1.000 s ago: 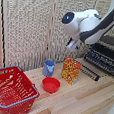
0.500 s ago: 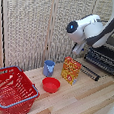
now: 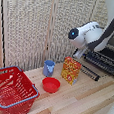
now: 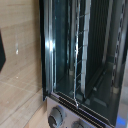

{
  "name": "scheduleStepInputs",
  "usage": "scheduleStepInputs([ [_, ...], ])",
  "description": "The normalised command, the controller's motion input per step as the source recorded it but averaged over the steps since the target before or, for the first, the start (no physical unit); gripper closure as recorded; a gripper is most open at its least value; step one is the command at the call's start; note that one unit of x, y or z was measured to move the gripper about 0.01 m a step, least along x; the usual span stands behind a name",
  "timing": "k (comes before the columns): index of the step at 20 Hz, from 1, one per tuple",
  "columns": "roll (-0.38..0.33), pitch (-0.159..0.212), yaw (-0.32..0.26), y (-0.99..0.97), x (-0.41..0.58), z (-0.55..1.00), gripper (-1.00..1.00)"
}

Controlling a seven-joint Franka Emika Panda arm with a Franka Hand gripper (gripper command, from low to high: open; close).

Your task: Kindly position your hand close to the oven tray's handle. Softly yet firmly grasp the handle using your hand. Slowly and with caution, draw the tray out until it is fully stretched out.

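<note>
Tray: the flat dark metal oven tray of thin parallel bars (image 4: 77,57) sits inside the black and silver box-shaped toaster oven (image 3: 106,62), seen close up in the wrist view and running across the cavity. It reads as still pushed in. The thin dark handle bar cannot be picked out with confidence. In the exterior view some dark bars stick out low at the oven front, but it is too blurred to tell whether they belong to the tray or the door. Two round silver knobs (image 4: 56,116) show on the oven's control panel.

Hand: the white boxy gripper (image 3: 80,52) hangs under the bulky white robot arm (image 3: 91,34), just in front of the oven and above the box. Its fingers are spread. Nothing appears to be gripped.

Change: over the last second the arm has shifted toward the exterior view's right and a little lower, closing on the oven front. This looks like the approach step, with grasp and pull not yet done.

Other items: a yellow-red cereal box (image 3: 71,70) stands just beside the oven front. A blue cup (image 3: 49,67), a red bowl (image 3: 51,85) and a red wire basket (image 3: 12,90) sit on the pale wooden table (image 3: 83,103), in the same places as before.
</note>
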Motion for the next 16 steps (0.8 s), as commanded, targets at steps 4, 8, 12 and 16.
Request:
scheduleStepInputs([
  [4, 0.000, -0.020, -0.186, -0.62, 0.000, -0.14, -1.00],
  [8, 0.001, -0.014, -0.156, -0.69, 0.021, -0.20, -1.00],
  [12, 0.000, -0.003, -0.140, -0.60, 0.011, -0.12, -1.00],
  [16, 0.000, -0.001, -0.155, -0.46, 0.000, -0.03, -1.00],
])
